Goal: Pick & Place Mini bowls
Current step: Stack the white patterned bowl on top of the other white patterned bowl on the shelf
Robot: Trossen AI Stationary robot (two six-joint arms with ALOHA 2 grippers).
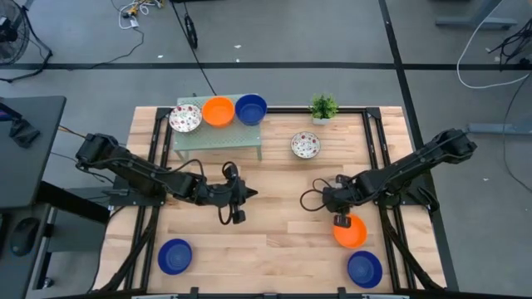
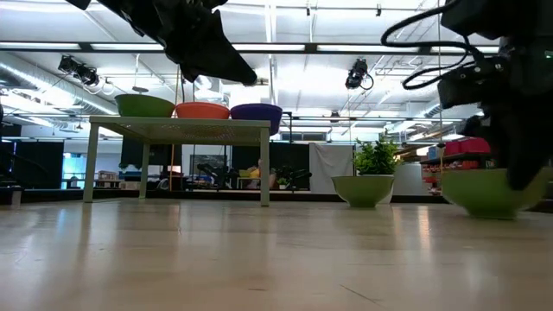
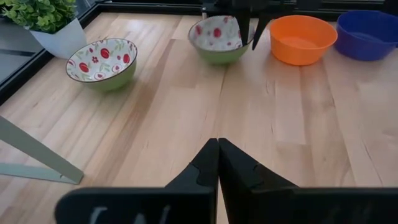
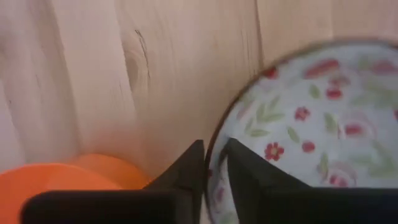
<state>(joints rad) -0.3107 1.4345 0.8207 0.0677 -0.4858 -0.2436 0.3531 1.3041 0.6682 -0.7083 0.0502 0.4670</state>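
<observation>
High view: we see the left pincer (image 1: 248,194) shut and empty over mid-bench, while the right pincer (image 1: 338,218) is low at the right side, just beside a solid orange round mini bowl (image 1: 352,232). Two solid blue mini bowls (image 1: 174,256) sit near the front edge of the wooden bench (image 1: 274,241). A small green raised table (image 1: 218,137) at the back carries three more bowls; a red-speckled white bowl (image 1: 305,145) sits near a small green potted plant (image 1: 323,107).

Low view: the three bowls show on the raised table.

Left wrist view: closed fingers; the right pincer stands over the rim of a speckled green-sided bowl (image 3: 217,38).

Right wrist view: the fingers straddle that bowl's rim, closing on it on the bench, with the orange bowl beside it.
</observation>
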